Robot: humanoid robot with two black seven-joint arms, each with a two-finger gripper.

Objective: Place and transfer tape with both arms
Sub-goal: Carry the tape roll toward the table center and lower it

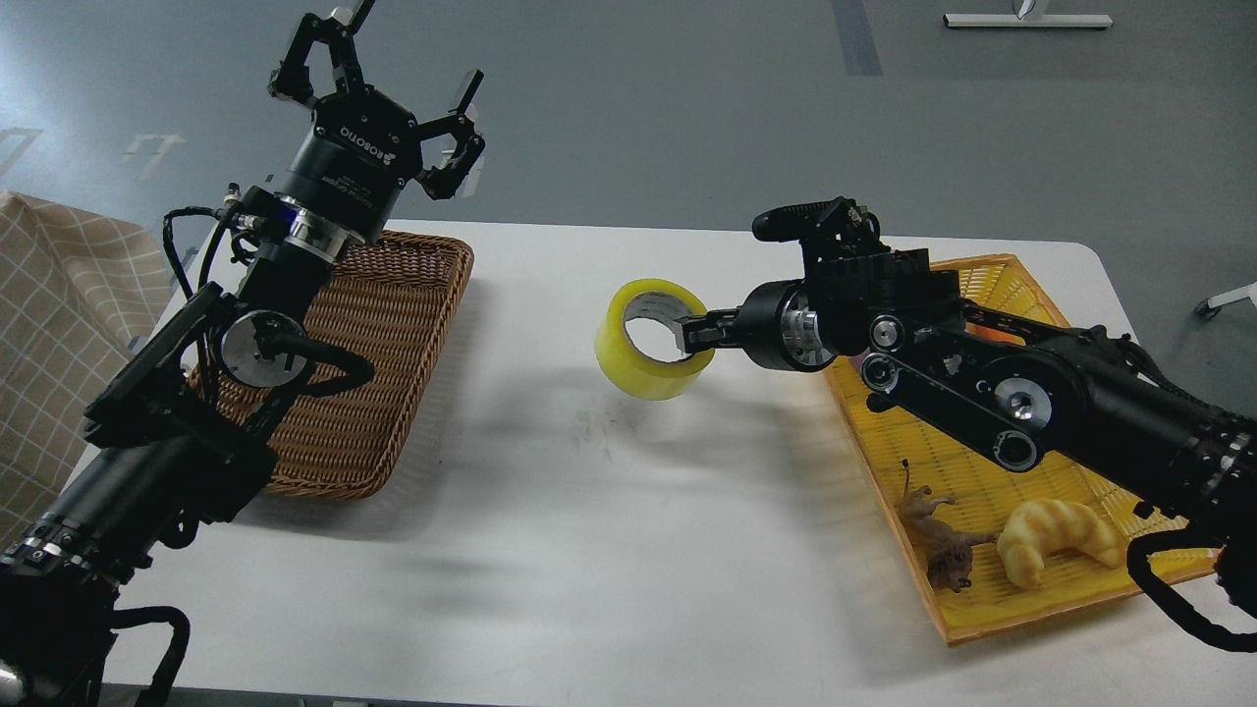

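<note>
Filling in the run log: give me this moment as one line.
right gripper: shut on tape, held above table | left gripper: open, raised above wicker basket | stage: transfer pending

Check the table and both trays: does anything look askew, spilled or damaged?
Nothing spilled or damaged. The tape is off the table, tilted in the right gripper; faint scuff marks lie below.

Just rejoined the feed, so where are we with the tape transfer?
Done: the right gripper has the tape pinched through its wall, out of the yellow tray, above the table. In hand: carrying it toward the middle. Left: the left gripper, open and raised over the wicker basket, hasn't taken it.
</note>
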